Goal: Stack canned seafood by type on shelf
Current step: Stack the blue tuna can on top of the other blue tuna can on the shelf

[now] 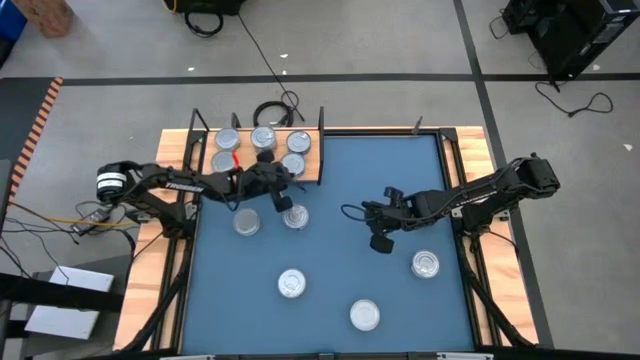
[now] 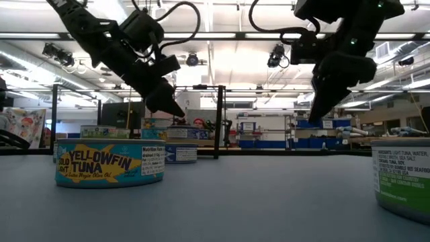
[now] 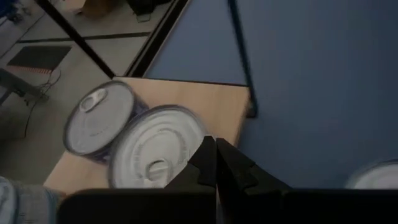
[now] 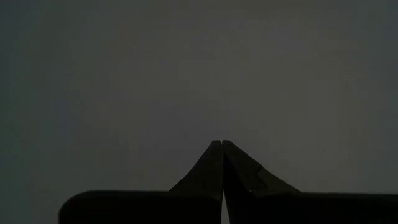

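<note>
1. My right wrist view shows only plain blue mat past my right gripper, so no tin can be made out there.
2. My left wrist view cuts off 2 tins at the picture's edge, and my own dark fingers cover part of the nearest lid.
3. The tins are flat, round and silver with shiny lids (some with pull-tabs); from table height 1 reads "Yellowfin Tuna" on a blue and yellow label.
4. About 5 tins sit on the shelf, a light wooden board with thin black posts at the far left of the mat; 5 more lie scattered on the mat.
5. My left gripper hangs clenched and empty just beside the shelf's near edge.
6. My right gripper hangs clenched and empty over the mat's middle, a tin near it.
</note>
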Controlling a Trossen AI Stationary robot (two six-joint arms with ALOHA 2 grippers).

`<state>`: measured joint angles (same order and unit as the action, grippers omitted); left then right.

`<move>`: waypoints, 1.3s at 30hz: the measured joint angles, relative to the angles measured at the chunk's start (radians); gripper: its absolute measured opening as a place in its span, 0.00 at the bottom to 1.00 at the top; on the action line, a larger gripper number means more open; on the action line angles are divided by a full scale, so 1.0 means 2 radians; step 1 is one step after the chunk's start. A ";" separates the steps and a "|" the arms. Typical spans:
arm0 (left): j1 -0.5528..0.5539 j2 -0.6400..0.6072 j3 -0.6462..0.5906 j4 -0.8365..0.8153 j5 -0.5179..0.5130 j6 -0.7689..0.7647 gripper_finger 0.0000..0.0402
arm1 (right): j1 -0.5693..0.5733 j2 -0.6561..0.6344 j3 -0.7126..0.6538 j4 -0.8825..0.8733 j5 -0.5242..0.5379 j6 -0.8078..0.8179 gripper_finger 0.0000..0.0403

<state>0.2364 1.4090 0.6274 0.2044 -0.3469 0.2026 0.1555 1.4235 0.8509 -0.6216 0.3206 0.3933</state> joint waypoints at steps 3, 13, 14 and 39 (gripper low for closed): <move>-0.014 0.000 -0.016 0.014 -0.016 -0.006 0.00 | 0.001 0.000 0.000 0.023 0.000 -0.001 0.02; -0.064 -0.004 -0.056 0.061 -0.030 -0.025 0.00 | 0.004 0.000 0.000 0.085 0.037 -0.009 0.02; -0.069 -0.005 -0.058 0.062 -0.030 -0.026 0.00 | 0.004 0.000 0.000 0.088 0.037 -0.009 0.02; -0.198 -0.005 -0.063 0.116 0.047 -0.008 0.00 | 0.131 0.000 -0.029 0.045 -0.029 0.209 0.12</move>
<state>-0.1597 1.3991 0.5022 0.4358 -0.2520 0.1870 0.4167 1.4237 0.7925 -0.5322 0.2633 0.8120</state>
